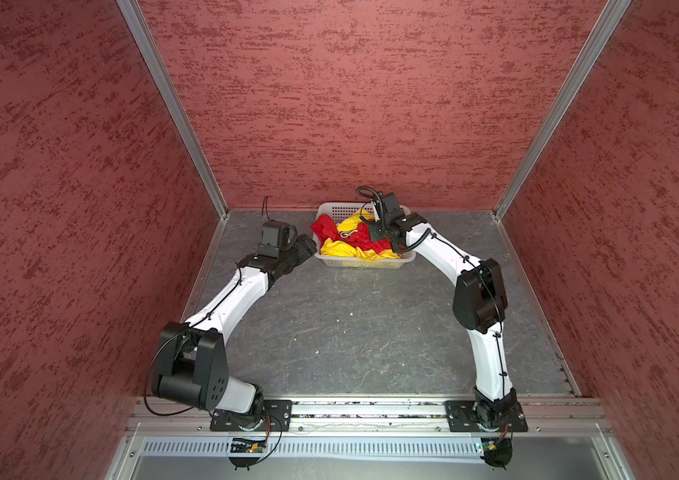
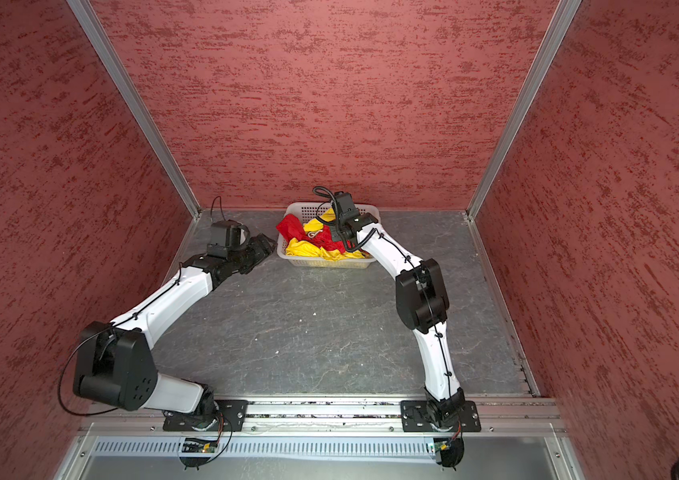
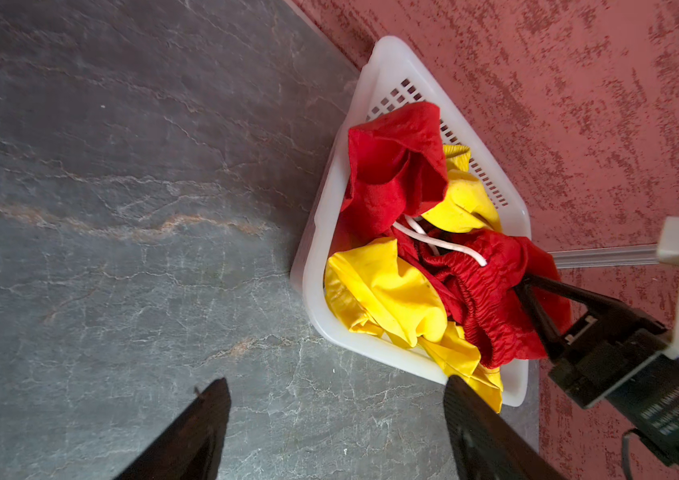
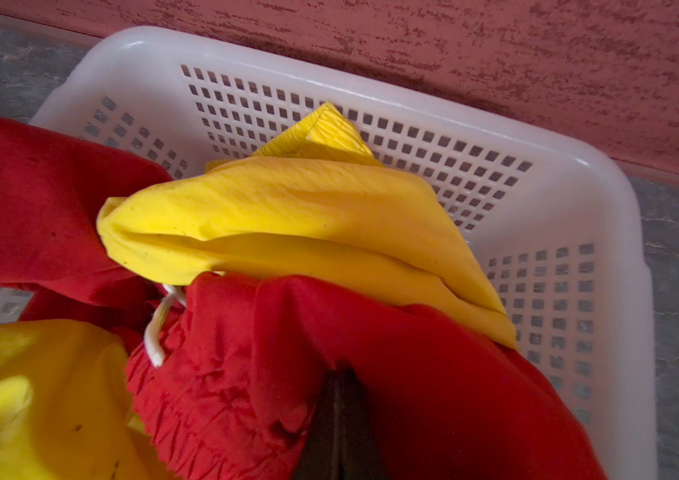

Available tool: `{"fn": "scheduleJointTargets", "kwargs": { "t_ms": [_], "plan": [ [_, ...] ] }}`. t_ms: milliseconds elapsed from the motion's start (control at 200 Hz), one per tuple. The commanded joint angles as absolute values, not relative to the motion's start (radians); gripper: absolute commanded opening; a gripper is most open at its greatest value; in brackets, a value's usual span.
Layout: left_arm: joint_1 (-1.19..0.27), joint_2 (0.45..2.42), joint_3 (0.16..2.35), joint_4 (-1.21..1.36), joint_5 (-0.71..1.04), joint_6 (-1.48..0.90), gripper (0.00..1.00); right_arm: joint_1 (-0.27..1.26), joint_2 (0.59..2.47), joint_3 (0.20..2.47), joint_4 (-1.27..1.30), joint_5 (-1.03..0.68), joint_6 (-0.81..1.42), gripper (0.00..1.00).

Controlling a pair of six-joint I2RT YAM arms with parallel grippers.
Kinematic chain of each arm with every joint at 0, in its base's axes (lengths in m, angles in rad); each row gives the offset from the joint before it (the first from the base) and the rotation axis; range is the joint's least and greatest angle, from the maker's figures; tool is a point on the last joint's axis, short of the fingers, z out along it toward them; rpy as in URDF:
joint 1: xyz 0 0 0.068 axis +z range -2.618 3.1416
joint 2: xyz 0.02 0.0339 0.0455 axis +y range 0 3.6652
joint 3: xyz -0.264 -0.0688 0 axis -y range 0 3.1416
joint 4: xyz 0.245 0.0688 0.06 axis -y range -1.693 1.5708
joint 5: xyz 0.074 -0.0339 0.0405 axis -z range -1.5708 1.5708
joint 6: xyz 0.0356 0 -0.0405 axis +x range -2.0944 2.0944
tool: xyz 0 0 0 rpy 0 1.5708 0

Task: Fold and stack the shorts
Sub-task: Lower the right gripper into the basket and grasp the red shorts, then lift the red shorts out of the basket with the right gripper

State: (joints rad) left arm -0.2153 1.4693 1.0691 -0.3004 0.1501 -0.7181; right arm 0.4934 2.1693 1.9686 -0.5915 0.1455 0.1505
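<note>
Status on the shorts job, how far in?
Done: nothing; the red shorts and yellow shorts lie crumpled in the basket. In hand: the right gripper pinches the red pair; the left gripper hangs open beside the basket. To do: pull out, fold, stack both.

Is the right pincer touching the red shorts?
Touching. The right wrist view shows the right pincer closed with a fold of the red shorts bunched at its tips; the left wrist view agrees.

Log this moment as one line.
right gripper: shut on red fabric shorts | left gripper: open, beside white perforated plastic basket | yellow fabric shorts: in basket
</note>
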Motion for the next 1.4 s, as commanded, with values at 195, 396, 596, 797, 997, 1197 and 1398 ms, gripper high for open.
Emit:
{"fn": "scheduleJointTargets", "kwargs": {
  "t_ms": [195,396,596,797,997,1197,1398],
  "plan": [
    [-0.216,1.493,1.072,-0.288,0.15,-0.683,0.81,0.493,2.142,1.985,-0.685,0.172,0.149,0.99],
    [-0.201,1.504,1.068,-0.289,0.155,-0.675,0.81,0.488,2.226,1.986,-0.682,0.2,0.153,0.99],
    [-0.189,1.541,1.073,-0.28,0.161,-0.67,0.81,0.464,2.265,1.985,-0.638,0.078,0.188,0.0],
    [-0.182,1.621,1.123,-0.267,0.196,-0.658,0.78,0.448,2.163,2.019,-0.641,0.069,0.2,0.0],
    [-0.19,1.702,1.169,-0.226,0.246,-0.677,0.64,0.445,2.024,2.143,-0.693,0.127,0.173,0.0],
    [-0.221,1.759,1.221,-0.203,0.253,-0.677,0.65,0.444,1.906,2.244,-0.673,0.181,0.158,0.0],
    [-0.268,1.823,1.284,-0.209,0.264,-0.675,0.61,0.445,1.852,2.366,-0.623,0.186,0.125,0.0]
  ]
}}
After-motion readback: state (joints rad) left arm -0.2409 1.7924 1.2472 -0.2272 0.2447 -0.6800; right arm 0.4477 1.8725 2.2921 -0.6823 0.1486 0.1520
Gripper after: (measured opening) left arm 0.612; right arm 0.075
